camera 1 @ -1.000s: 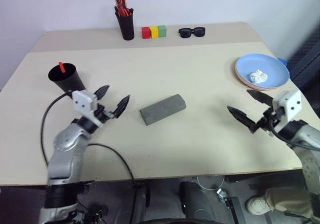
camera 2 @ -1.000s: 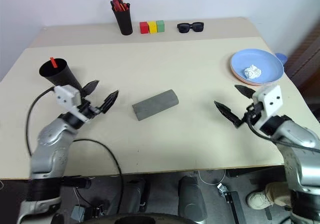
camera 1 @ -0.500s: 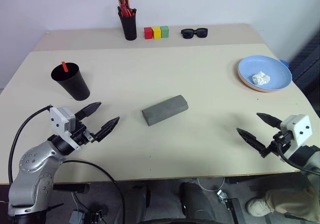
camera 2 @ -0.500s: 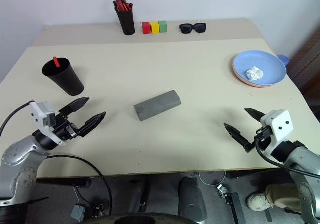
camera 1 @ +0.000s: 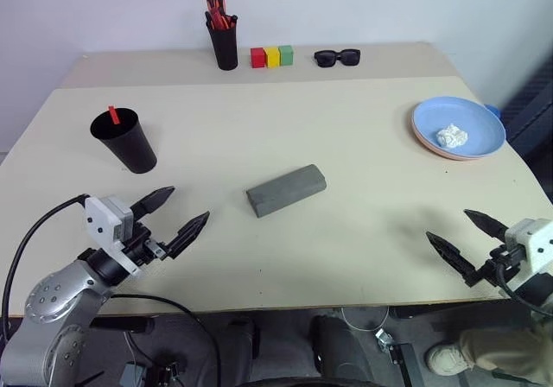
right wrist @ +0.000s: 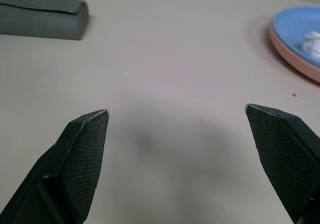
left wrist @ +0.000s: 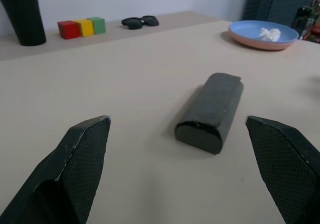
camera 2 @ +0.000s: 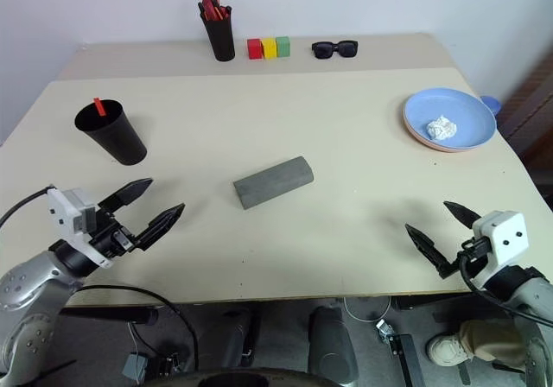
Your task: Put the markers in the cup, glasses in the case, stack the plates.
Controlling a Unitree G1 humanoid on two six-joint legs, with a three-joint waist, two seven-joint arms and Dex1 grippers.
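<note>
On the table [camera 1: 363, 145] the task looks finished: case [camera 1: 286, 189] shut at the middle, red marker [camera 1: 111, 114] in the cup [camera 1: 125, 141], blue plate [camera 1: 458, 126] on pink; left gripper [camera 1: 171, 215] and right gripper [camera 1: 467, 238] both spread empty, best drawn clear gently

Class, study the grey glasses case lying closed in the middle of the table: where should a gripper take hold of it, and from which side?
Grip the case across its narrow width at mid-length, coming from above. It lies flat, long and slim, with open table along both long sides for the fingers.
</note>
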